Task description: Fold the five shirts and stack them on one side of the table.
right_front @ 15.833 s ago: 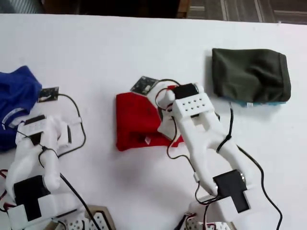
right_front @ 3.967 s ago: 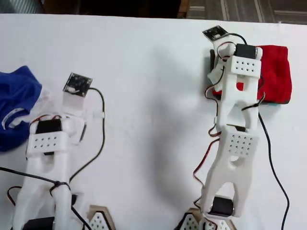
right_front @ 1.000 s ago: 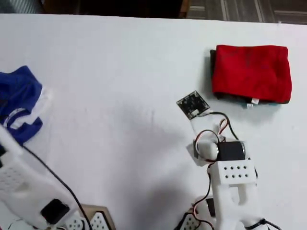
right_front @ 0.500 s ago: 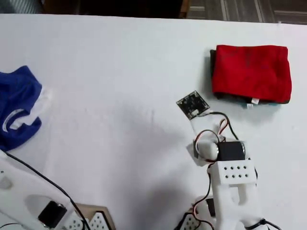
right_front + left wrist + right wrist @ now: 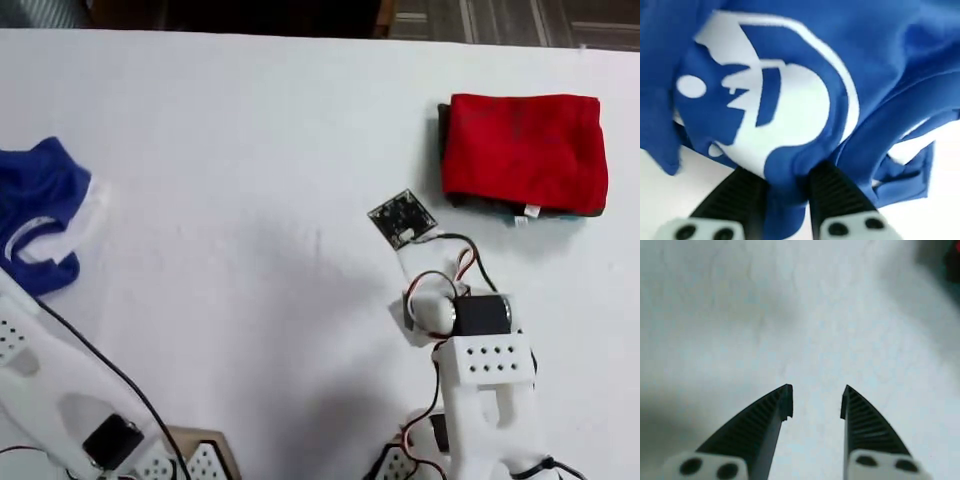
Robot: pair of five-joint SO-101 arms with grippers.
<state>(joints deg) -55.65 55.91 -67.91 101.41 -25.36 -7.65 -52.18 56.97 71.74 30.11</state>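
Observation:
A crumpled blue shirt (image 5: 40, 205) with a white print lies at the table's left edge. In the left wrist view my left gripper (image 5: 787, 175) is shut on a fold of that blue shirt (image 5: 790, 75), cloth bunched between its black fingers (image 5: 832, 192). A folded red shirt (image 5: 525, 150) tops the stack at the back right, over a dark green shirt (image 5: 443, 150). My right arm (image 5: 487, 365) rests near the front edge. Its gripper (image 5: 815, 395) stands open over bare table.
The white table (image 5: 250, 150) stretches wide between the blue shirt and the stack. The left arm's body (image 5: 40, 390) lies across the front left corner. A corner of the stack (image 5: 950, 260) shows far off in the right wrist view.
The right arm set the red shirt on the stack, then drew back to the front. Over the last second the left arm shifted at the front left and the blue shirt's near part moved slightly left.

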